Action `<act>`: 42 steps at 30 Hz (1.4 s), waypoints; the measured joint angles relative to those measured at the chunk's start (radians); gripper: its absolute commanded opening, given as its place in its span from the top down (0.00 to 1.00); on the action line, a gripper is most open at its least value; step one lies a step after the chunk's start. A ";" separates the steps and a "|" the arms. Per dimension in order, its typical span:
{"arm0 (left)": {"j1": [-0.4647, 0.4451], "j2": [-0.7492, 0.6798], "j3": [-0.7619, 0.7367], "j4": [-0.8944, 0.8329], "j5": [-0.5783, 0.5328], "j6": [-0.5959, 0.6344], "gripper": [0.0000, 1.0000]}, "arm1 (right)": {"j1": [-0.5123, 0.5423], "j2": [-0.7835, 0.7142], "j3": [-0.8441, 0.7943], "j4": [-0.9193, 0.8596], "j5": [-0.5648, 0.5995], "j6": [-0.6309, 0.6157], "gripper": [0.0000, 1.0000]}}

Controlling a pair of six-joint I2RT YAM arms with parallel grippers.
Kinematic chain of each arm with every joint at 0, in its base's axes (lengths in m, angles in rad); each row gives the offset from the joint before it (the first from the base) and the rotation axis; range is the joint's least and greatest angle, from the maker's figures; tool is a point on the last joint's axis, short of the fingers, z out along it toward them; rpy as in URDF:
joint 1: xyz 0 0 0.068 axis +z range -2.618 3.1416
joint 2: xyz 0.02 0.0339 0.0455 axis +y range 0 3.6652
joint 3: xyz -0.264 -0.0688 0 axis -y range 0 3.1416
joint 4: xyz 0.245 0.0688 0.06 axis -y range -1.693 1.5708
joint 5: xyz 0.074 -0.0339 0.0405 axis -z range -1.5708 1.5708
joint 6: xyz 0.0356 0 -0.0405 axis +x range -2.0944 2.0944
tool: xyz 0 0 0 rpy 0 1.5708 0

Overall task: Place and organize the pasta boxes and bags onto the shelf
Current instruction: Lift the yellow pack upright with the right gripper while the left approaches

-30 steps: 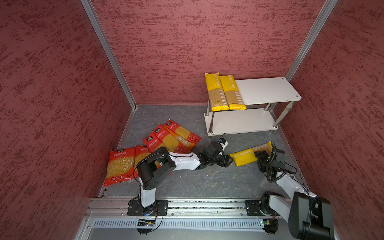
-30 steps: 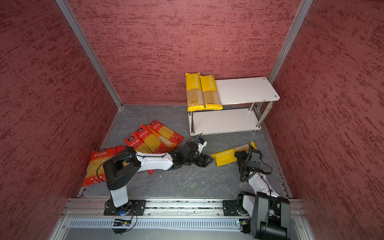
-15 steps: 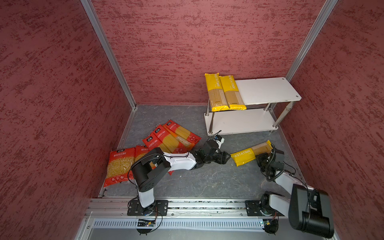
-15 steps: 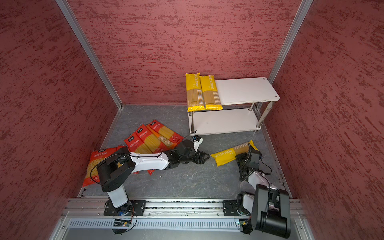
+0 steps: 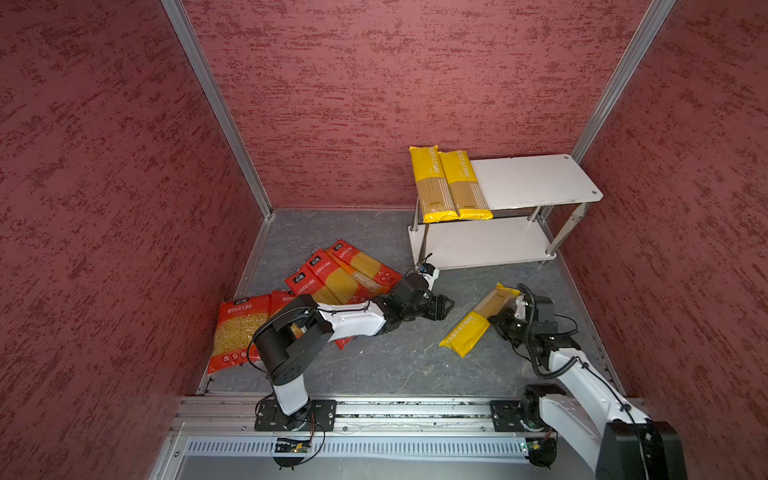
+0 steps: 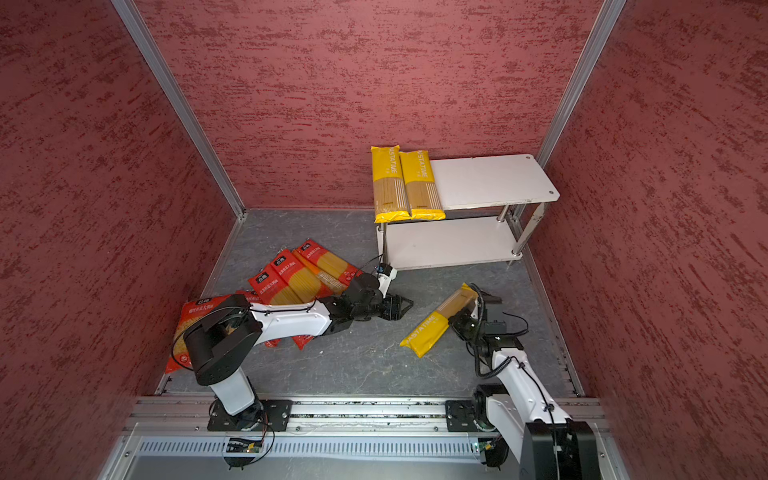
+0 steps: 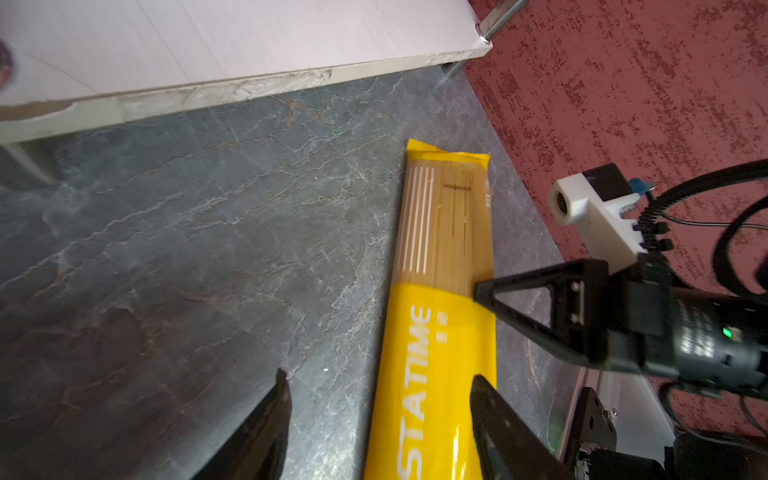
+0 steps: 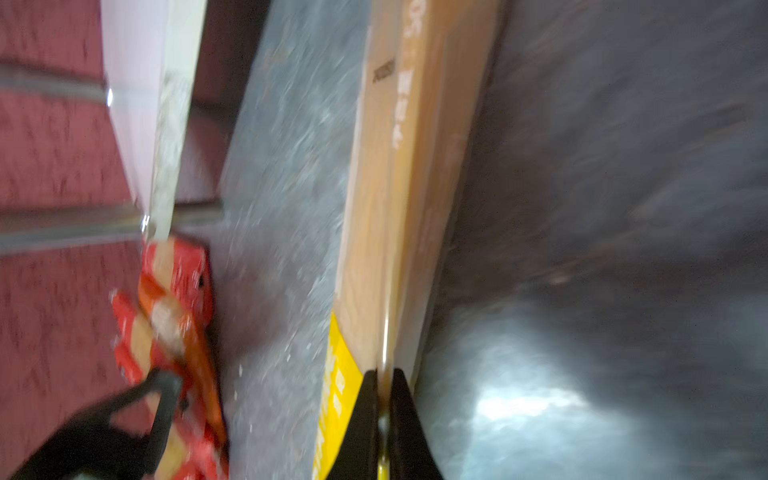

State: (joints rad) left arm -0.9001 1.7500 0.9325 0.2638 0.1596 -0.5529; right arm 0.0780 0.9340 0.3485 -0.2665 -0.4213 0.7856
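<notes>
Yellow spaghetti pack (image 5: 478, 319): your right jaws pinch only its edge, so lifting could let it slip; left jaws stand wide, empty.

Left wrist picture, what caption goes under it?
Open left gripper faces the yellow spaghetti pack that the right gripper pinches.

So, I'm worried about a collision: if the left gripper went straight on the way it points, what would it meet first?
Probably the long yellow plastic spaghetti pack that the right gripper pinches; the open left gripper aims at it, though heights are unclear.
</notes>
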 measured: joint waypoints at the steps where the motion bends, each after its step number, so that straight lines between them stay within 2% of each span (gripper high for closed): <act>1: 0.004 0.000 -0.007 -0.001 0.000 -0.002 0.33 | 0.031 0.014 0.015 -0.014 -0.029 -0.016 1.00; 3: 0.010 0.000 -0.021 -0.001 0.002 -0.010 0.33 | 0.058 0.040 0.034 -0.050 -0.068 -0.051 1.00; 4: 0.010 0.000 -0.027 -0.001 0.004 -0.016 0.34 | 0.063 0.055 0.048 -0.083 -0.071 -0.073 0.97; 9: 0.003 0.014 -0.034 -0.002 0.023 -0.027 0.37 | 0.061 0.111 0.118 -0.156 -0.023 -0.114 0.65; 12: -0.012 0.032 -0.031 -0.005 0.033 -0.035 0.41 | 0.057 0.122 0.117 -0.127 -0.021 -0.095 0.53; 15: -0.032 0.058 -0.025 -0.005 0.051 -0.041 0.44 | 0.051 0.124 0.106 -0.107 -0.015 -0.082 0.47; 22: -0.066 0.116 -0.006 -0.012 0.086 -0.055 0.52 | -0.006 0.105 0.014 -0.051 -0.001 -0.052 0.42; 27: -0.087 0.163 0.025 -0.003 0.101 -0.074 0.62 | -0.032 0.119 -0.040 0.061 -0.025 -0.030 0.42; 34: -0.100 0.219 0.060 0.006 0.121 -0.092 0.75 | -0.036 0.208 -0.107 0.340 -0.099 0.014 0.53; 39: -0.097 0.236 0.083 0.020 0.132 -0.095 0.80 | -0.026 0.255 -0.163 0.513 -0.110 0.051 0.67; 42: -0.095 0.236 0.083 0.021 0.138 -0.094 0.80 | -0.024 0.229 -0.197 0.554 -0.105 0.063 0.84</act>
State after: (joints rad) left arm -0.9951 1.9862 1.0157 0.2848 0.2981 -0.6472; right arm 0.0536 1.1625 0.1513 0.2871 -0.5266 0.8486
